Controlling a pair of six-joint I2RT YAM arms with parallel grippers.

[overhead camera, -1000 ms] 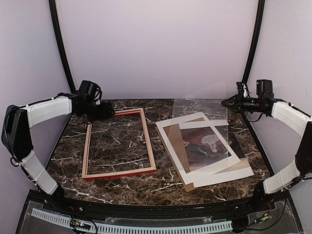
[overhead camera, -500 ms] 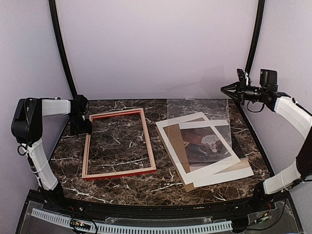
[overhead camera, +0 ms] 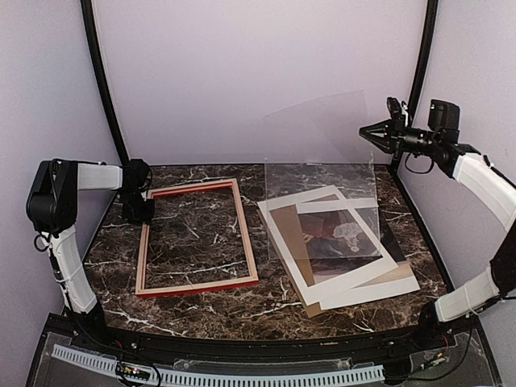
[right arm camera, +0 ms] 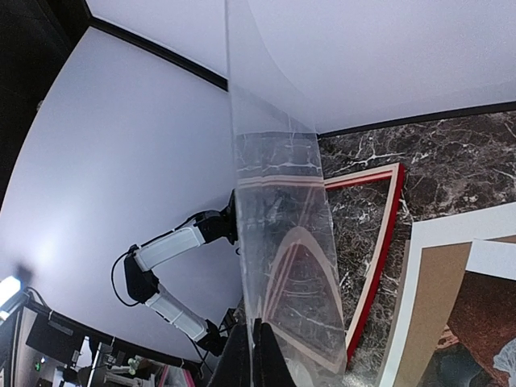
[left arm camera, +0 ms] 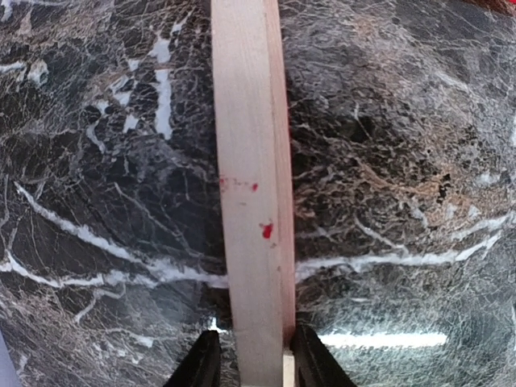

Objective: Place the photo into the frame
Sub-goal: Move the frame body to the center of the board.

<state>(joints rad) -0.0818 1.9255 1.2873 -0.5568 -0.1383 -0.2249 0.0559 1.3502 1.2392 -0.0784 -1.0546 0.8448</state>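
The frame (overhead camera: 250, 234) lies flat on the left half of the table, pale wood side up with red at its edges. My left gripper (overhead camera: 142, 211) is down at its far left corner. In the left wrist view its open jaws (left arm camera: 256, 363) straddle the wooden rail (left arm camera: 250, 201), with a narrow gap on the left side. The photo (overhead camera: 334, 246), sepia with a pale figure, lies on the right in a stack of sheets. My right gripper (overhead camera: 368, 131) is raised at the far right, shut on a clear sheet (overhead camera: 322, 161) that hangs over the photo. The right wrist view shows that sheet (right arm camera: 282, 242) pinched in the gripper (right arm camera: 254, 334).
Under the photo lies a brown board (overhead camera: 286, 234), and over the photo a large white mat (overhead camera: 387, 286); the right wrist view shows the board (right arm camera: 427, 306) and the mat (right arm camera: 451, 230) beside the frame's red edge (right arm camera: 379, 242). Black posts stand at both back corners.
The left gripper has dropped to the frame's far left corner and its jaws have narrowed around the rail. The right gripper has lifted the clear sheet higher off the stack.
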